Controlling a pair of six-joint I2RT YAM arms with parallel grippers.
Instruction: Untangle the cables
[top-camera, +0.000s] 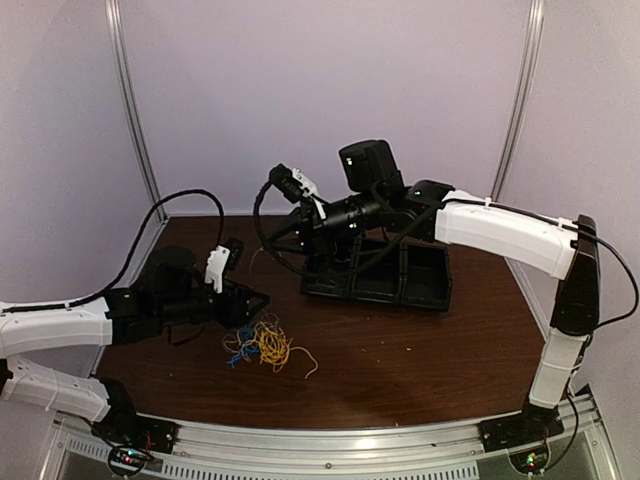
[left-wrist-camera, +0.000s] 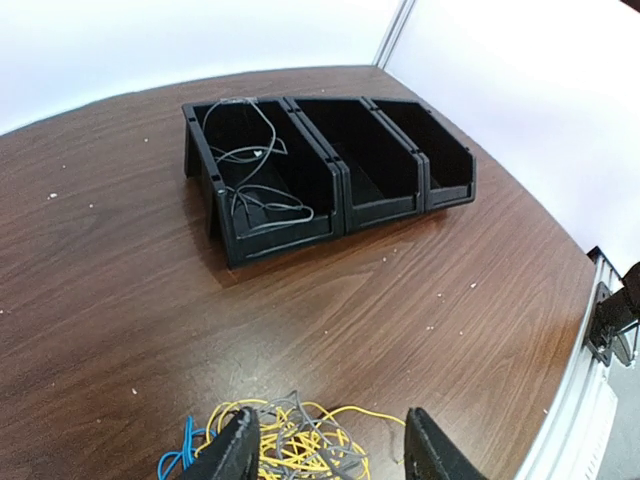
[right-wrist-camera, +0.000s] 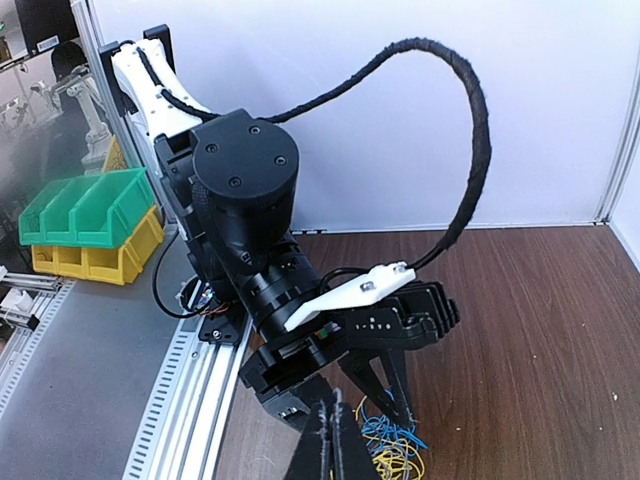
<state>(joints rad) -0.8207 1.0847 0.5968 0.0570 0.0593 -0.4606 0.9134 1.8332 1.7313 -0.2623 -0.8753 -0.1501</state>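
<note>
The job looked barely begun. Low and left of centre in the top view, the tangle (top-camera: 262, 345) of yellow, blue and grey strands lay knotted on the table (top-camera: 400, 350), none of the three colours pulled clear of the others.

The left gripper (top-camera: 248, 303) hung right over the tangle's upper-left edge. In the left wrist view its two fingers (left-wrist-camera: 238, 450) stood apart at the bottom edge of the frame, with the tangle showing between and beneath them. They were spread with nothing clamped, though I could not tell whether the tips touched the strands.

Farther back, at the centre of the top view, sat the three bins (top-camera: 430, 290). In the left wrist view the leftmost bin held a loose grey cable (left-wrist-camera: 250, 170), so one wire seemed sorted already. The other two bins looked bare.

Above the bins' left end, the right gripper (top-camera: 290, 185) hung raised and well apart from the tangle. Its fingers were pressed together at the bottom of the right wrist view, with nothing visible between them.

By my reckoning, most of the separating was yet to do.
</note>
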